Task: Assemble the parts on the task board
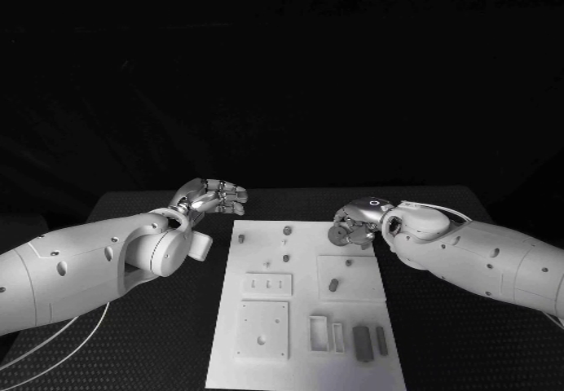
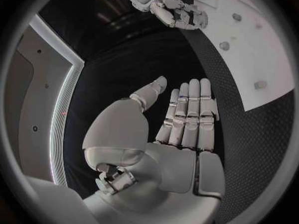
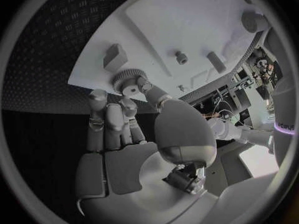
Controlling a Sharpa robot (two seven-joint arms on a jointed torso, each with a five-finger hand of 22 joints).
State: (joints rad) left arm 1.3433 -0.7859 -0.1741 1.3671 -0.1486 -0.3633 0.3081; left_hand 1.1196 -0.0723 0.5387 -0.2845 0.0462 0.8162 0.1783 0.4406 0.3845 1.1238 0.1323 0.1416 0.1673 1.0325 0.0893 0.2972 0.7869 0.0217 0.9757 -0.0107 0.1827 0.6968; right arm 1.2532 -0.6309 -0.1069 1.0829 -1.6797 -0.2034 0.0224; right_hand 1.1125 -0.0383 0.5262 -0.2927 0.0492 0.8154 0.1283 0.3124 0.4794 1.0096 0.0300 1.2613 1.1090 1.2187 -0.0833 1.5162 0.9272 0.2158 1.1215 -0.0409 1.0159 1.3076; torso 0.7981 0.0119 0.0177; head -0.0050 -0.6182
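Your right hand [image 3: 127,112] pinches a small grey toothed gear [image 3: 127,80] over the white task board's [image 1: 308,326] one o'clock corner, likely for seating; your left hand [image 2: 187,117] hovers flat, fingers pressed together, holding nothing.

Your left hand [image 1: 212,198] hangs off the left side with fingers [image 2: 190,109] straight, side by side, thumb apart, holding nothing. Your right hand [image 1: 353,226] is curled downward, fingertips [image 3: 127,102] and thumb pinching a small toothed part [image 3: 129,81]
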